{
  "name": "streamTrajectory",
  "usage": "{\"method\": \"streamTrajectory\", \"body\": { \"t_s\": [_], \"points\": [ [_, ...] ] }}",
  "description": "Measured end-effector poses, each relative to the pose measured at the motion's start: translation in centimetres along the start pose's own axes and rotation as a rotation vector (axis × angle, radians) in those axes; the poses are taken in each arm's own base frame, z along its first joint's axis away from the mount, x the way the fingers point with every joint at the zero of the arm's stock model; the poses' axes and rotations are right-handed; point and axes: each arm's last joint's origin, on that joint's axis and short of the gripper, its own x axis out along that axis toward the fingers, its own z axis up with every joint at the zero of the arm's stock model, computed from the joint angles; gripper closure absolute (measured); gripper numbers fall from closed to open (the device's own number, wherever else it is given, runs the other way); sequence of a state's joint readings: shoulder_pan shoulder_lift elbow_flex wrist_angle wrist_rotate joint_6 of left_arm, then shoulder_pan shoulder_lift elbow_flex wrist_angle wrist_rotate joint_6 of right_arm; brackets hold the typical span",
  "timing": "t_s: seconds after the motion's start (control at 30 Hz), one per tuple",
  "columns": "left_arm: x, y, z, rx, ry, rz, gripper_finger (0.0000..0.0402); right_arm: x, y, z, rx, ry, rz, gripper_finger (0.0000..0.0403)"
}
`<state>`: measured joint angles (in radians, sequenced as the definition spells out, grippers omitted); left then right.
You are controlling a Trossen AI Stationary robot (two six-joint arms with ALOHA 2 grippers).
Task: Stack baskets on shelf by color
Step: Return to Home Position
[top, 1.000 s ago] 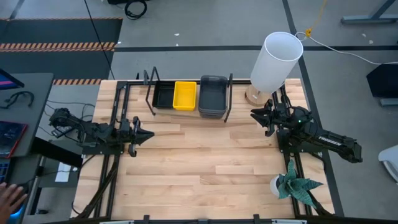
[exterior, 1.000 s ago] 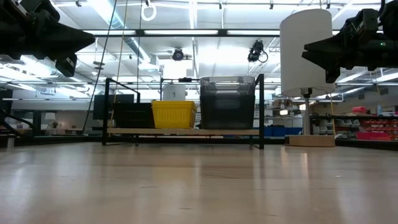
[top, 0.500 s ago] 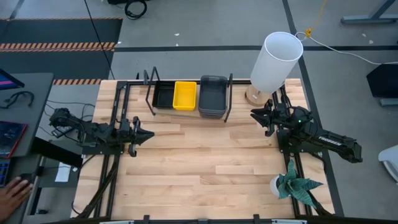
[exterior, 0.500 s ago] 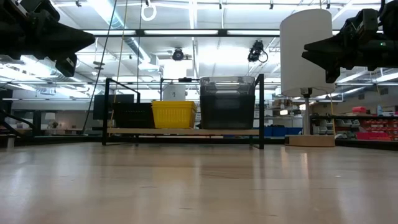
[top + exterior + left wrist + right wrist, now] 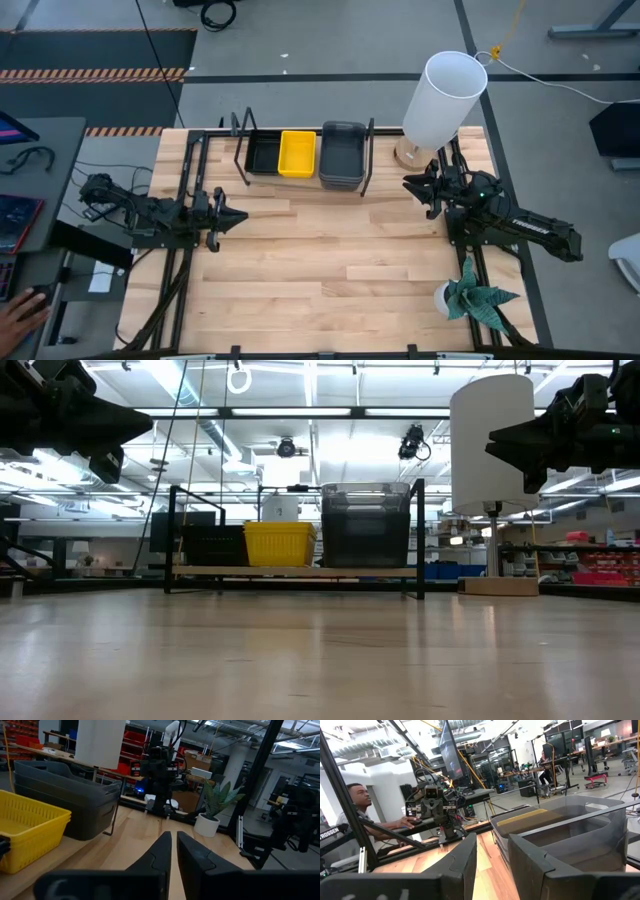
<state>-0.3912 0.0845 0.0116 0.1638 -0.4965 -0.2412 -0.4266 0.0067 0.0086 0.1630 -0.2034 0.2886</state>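
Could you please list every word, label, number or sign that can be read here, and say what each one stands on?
"ROSSEN", its start cut off: white letters on a dark bar in the right wrist view.
Pale marks on the body of the left gripper, in the left wrist view: too blurred to read.
On the baskets and the shelf: no text to be seen.

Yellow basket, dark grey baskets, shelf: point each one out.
yellow basket (image 5: pixel 297 153): high view, on its inner floor.
dark grey baskets (image 5: pixel 342 155): high view, on the top basket's inner floor.
shelf (image 5: pixel 300 571): low view, on the board's front edge.
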Motion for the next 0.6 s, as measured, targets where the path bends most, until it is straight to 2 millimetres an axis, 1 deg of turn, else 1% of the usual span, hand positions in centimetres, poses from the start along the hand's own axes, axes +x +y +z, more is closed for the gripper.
{"method": "streamTrajectory", "body": {
  "t_s": [0.33,0.6],
  "points": [
    [0.0,0.0,0.0,0.0,0.0,0.0,0.0376,0.0,0.0,0.0,0.0,0.0,0.0,0.0287],
    [0.0,0.0,0.0,0.0,0.0,0.0,0.0366,0.0,0.0,0.0,0.0,0.0,0.0,0.0287]
  ]
}}
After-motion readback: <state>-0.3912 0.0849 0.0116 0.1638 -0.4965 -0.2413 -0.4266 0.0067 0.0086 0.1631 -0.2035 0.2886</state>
